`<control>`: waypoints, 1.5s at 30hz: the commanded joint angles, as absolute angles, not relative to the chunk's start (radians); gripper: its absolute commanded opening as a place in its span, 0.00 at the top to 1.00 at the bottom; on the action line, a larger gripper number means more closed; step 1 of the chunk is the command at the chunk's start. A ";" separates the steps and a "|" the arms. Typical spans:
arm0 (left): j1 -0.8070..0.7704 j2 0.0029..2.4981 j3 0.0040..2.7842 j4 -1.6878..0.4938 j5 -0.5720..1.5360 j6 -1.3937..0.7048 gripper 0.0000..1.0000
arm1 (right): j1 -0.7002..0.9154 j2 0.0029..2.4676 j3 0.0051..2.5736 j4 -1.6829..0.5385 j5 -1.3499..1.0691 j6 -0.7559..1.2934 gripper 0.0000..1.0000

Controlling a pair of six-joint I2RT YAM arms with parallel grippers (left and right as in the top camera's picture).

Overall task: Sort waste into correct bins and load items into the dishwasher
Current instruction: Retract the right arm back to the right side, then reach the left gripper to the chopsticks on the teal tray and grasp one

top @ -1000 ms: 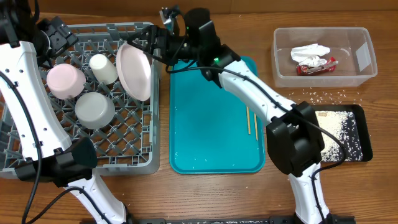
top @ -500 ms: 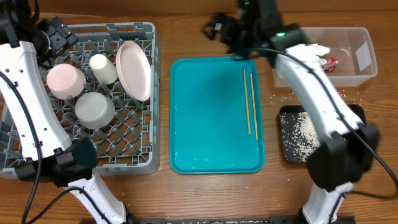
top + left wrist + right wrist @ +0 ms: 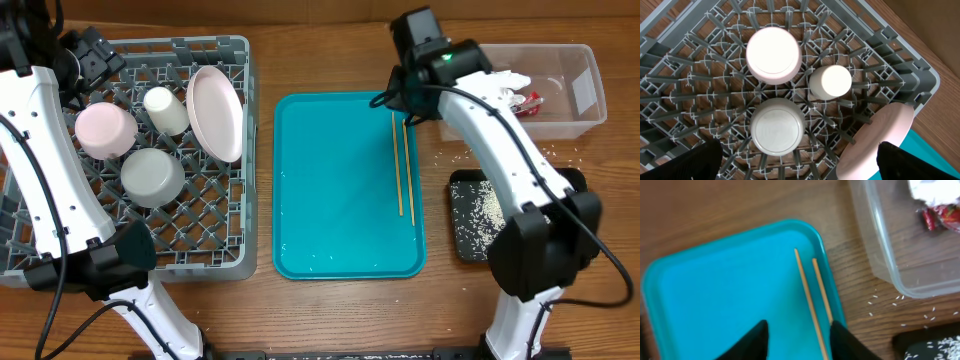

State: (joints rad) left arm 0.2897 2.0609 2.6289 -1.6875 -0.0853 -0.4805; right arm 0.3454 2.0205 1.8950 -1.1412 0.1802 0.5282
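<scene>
The grey dishwasher rack [image 3: 60, 245] on the left holds the pink bowl [image 3: 105, 130], white cup [image 3: 165, 110], grey-white bowl [image 3: 152, 177] and the pink plate [image 3: 218, 112] standing on edge. My left gripper [image 3: 800, 161] hangs open high above them. Two chopsticks [image 3: 401, 165] lie along the teal tray's right edge. My right gripper [image 3: 797, 342] hovers over them with its jaws narrowed but apart; one chopstick [image 3: 809, 302] runs between the fingers, ungripped. Napkin [image 3: 497, 84] and red wrapper [image 3: 529, 100] sit in the clear tub [image 3: 585, 95]. Rice fills the black tray [image 3: 462, 240].
The teal serving tray [image 3: 340, 190] lies between the rack and the bins. Loose rice grains [image 3: 468, 155] are scattered on the wooden table between the clear tub and the black tray. My right arm crosses over the black tray's right half.
My right arm has swung from the plate in the rack to the tray's upper right corner above the chopsticks, and its jaws have narrowed. The left arm has not moved.
</scene>
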 commanded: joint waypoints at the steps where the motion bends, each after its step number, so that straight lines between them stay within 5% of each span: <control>1: 0.293 2.027 2.628 -1.689 -0.081 -0.495 0.00 | 0.350 2.049 1.879 -1.144 0.209 0.521 0.68; 7: 0.293 2.027 2.628 -1.689 -0.081 -0.495 0.00 | 0.331 2.011 1.945 -1.214 0.261 0.523 0.58; 8: 0.293 2.027 2.628 -1.689 -0.081 -0.495 0.00 | 0.319 1.996 1.974 -1.240 0.282 0.523 0.50; 9: 0.293 2.027 2.628 -1.689 -0.081 -0.495 0.00 | 0.306 1.983 1.999 -1.259 0.297 0.523 0.17; 10: 0.293 2.027 2.628 -1.689 -0.081 -0.495 0.00 | 0.289 1.970 2.023 -1.276 0.310 0.522 0.00; 24: 0.293 2.027 2.628 -1.689 -0.081 -0.495 0.00 | -0.172 1.886 2.094 -1.355 0.274 0.523 0.00; 33: 0.293 2.027 2.628 -1.672 -0.061 -0.527 0.00 | -0.293 1.886 2.094 -1.355 0.238 0.523 0.00; 39: 0.293 2.027 2.628 -1.668 0.041 -0.562 0.00 | -0.300 1.886 2.094 -1.355 0.238 0.523 0.00; 45: 0.267 2.027 2.628 -1.653 0.484 -0.351 0.00 | -0.300 1.886 2.094 -1.356 0.238 0.523 0.00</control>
